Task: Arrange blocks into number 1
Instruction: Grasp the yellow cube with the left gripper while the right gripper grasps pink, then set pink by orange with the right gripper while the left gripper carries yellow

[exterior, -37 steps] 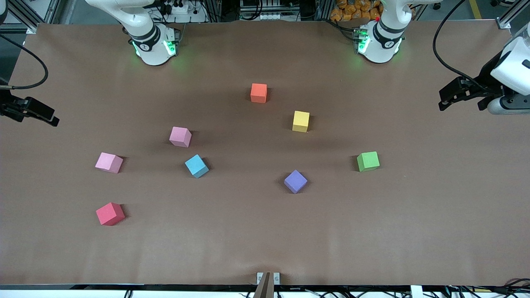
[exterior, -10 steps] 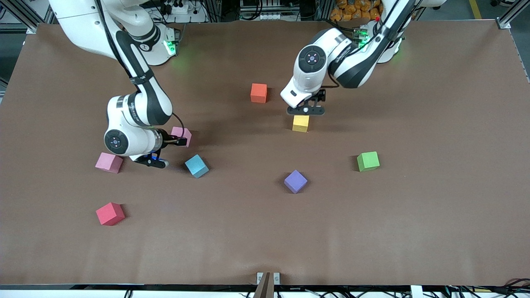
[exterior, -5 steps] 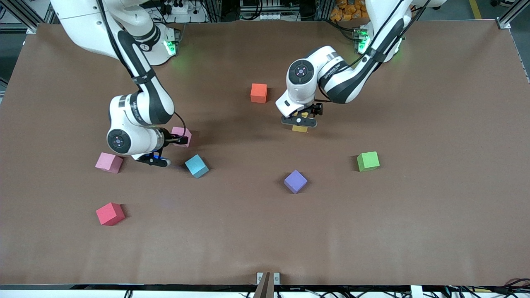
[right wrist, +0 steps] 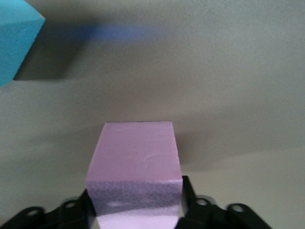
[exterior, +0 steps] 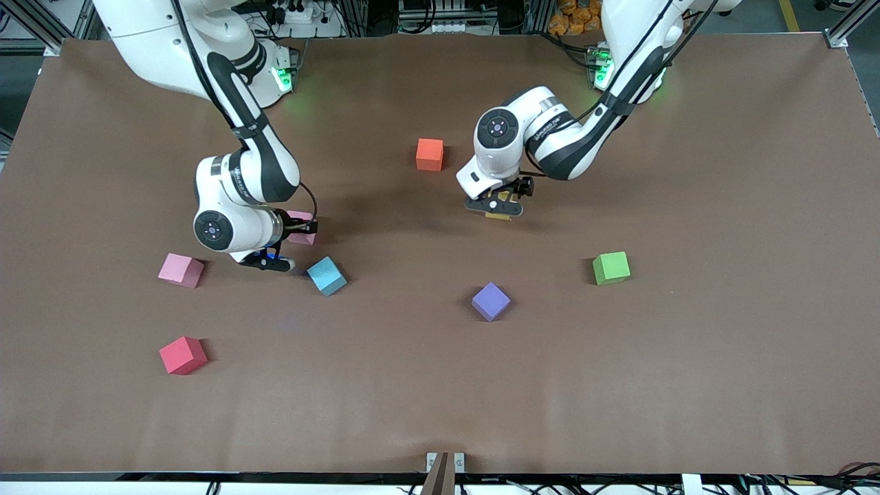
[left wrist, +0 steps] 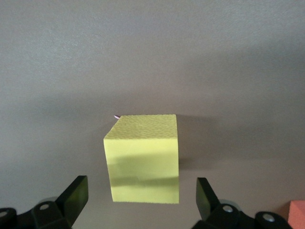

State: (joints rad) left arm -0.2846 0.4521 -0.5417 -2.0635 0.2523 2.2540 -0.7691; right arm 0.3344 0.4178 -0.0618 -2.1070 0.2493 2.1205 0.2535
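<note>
Blocks lie scattered on a brown table [exterior: 722, 385] between two white robot arms. No readable writing or brand marks show on the blocks or the table, and there are no containers.

The right gripper [exterior: 297, 230] is down at the table toward the right arm's end, its fingers [right wrist: 187, 193] closing around a pink block [exterior: 302, 227], not yet clenched on it. In the right wrist view the pink block [right wrist: 136, 174] fills the space between the black fingers, and a corner of the light blue block [right wrist: 14, 38] shows nearby. The light blue block [exterior: 326, 276] sits just beside the gripper, nearer the front camera. A second pink block [exterior: 181, 269] lies closer to the right arm's end of the table, and a red block [exterior: 183, 355] lies nearer the camera than that one.

The left gripper [exterior: 496, 205] is open just above the yellow block [exterior: 500, 212] near the middle of the table. In the left wrist view its fingers [left wrist: 74, 198] stand wide on either side of the yellow block [left wrist: 143, 160], apart from it, released. A corner of the orange block [left wrist: 296, 215] shows at the edge of that view.

The orange block [exterior: 430, 154] sits farther from the camera than the yellow one. The purple block [exterior: 491, 301] lies nearer the camera, and the green block [exterior: 611, 267] lies toward the left arm's end.
</note>
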